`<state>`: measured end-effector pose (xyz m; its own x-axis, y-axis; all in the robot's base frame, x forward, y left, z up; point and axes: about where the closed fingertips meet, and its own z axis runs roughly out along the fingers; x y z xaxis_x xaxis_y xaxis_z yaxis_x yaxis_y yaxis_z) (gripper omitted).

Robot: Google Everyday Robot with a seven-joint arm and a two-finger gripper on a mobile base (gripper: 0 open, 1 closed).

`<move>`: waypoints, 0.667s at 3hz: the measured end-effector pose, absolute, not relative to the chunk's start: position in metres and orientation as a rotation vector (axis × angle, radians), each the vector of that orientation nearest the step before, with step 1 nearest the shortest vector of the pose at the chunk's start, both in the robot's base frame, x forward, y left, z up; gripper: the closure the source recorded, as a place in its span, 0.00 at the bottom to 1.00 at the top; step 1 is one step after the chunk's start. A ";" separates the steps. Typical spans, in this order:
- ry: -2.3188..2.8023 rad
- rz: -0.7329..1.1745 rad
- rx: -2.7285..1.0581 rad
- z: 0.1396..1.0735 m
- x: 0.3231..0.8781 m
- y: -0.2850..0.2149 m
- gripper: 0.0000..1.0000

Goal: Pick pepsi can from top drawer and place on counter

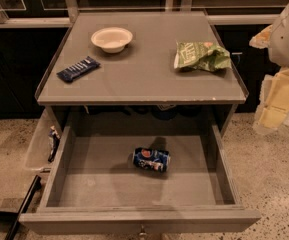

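Observation:
The pepsi can lies on its side on the floor of the open top drawer, near the middle, slightly dented, logo facing up. The drawer is pulled fully out below the counter, with its small knob at the front edge. My gripper, pale yellow below a white arm, hangs at the far right of the view, beside the counter's right edge and above the floor, well away from the can.
On the counter are a white bowl at the back left, a dark blue snack bar wrapper at the left and a green chip bag at the right. Speckled floor surrounds the cabinet. A dark cable and bar lie at the lower left.

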<state>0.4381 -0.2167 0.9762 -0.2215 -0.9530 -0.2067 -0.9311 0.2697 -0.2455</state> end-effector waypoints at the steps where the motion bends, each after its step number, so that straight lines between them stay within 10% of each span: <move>1: 2.232 -0.098 -1.725 0.976 0.438 -0.217 0.00; 2: 2.231 -0.096 -1.729 0.966 0.440 -0.210 0.00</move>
